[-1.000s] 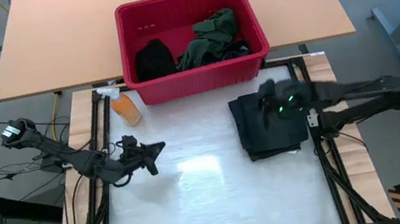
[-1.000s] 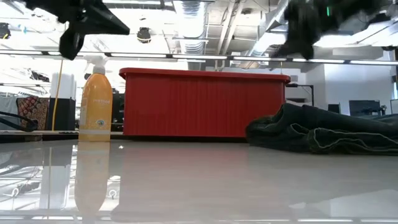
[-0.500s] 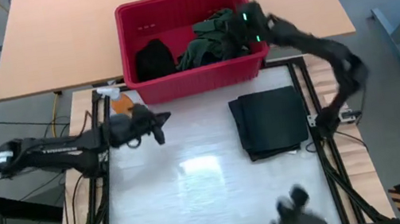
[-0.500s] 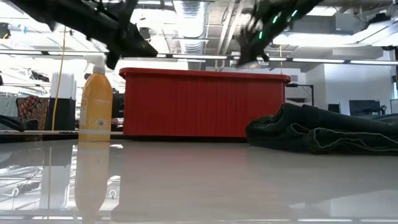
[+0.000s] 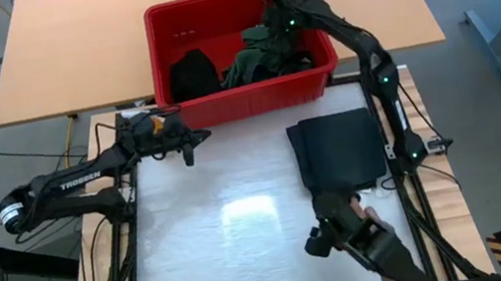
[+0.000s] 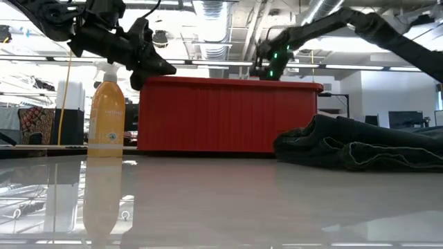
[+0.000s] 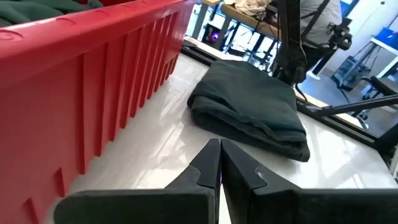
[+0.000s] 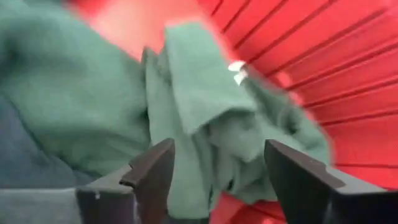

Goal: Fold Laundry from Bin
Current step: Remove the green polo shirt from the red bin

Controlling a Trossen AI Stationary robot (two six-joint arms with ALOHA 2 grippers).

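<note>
The rectangular plastic bin (image 5: pixel 175 31) is bright red, with vertical ribs on its sides. Inside it lie a dark olive-green crumpled garment (image 5: pixel 262 53) and a black cloth (image 5: pixel 192 74). The folded trousers (image 5: pixel 338 152) are charcoal-black. The spray bottle (image 6: pixel 106 119) is orange, and the tabletop (image 5: pixel 245 232) is glossy white.

Open white table (image 5: pixel 245 232) lies clear between a folded dark garment (image 5: pixel 338 152) at right and an orange spray bottle (image 6: pixel 106 117) at left. The red bin (image 5: pixel 163 33) blocks the far edge.
</note>
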